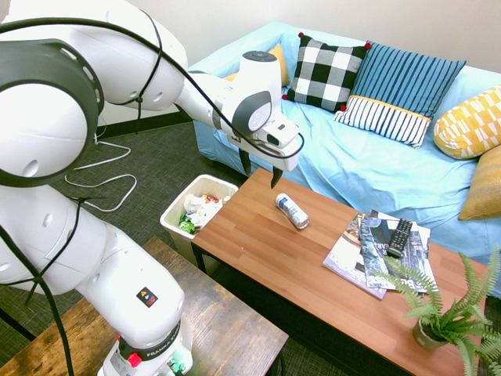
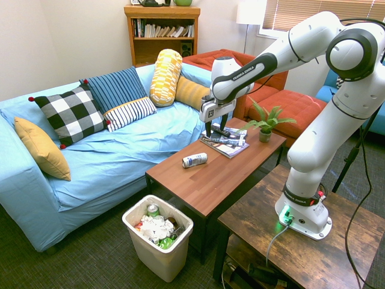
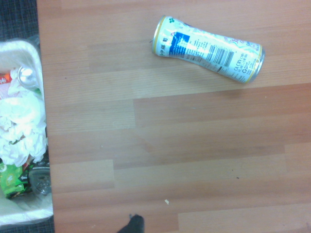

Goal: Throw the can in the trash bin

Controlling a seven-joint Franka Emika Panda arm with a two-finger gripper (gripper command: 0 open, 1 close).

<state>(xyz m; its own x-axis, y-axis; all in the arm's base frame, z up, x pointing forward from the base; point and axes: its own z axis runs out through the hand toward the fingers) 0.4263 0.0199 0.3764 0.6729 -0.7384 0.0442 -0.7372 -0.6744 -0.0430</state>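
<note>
The can [image 1: 292,211] [image 2: 195,159] lies on its side on the wooden coffee table [image 1: 274,266], white with blue print and silvery ends. The wrist view shows the can [image 3: 209,48] lying slantwise on the boards. My gripper [image 1: 261,172] [image 2: 213,129] hangs open and empty above the table, a little to the bin side of the can and not touching it. The trash bin [image 1: 174,226] [image 2: 163,263] stands on the carpet at the table's end, holding crumpled white paper, green and red scraps and another can. Its rim [image 3: 25,216] shows at the wrist picture's edge.
Magazines [image 1: 356,254] with a black remote control [image 1: 399,236] on them lie further along the table, and a potted fern [image 1: 446,313] stands at its far end. A blue sofa [image 1: 368,168] with pillows runs behind the table. A dark wooden side table [image 1: 227,329] sits in front.
</note>
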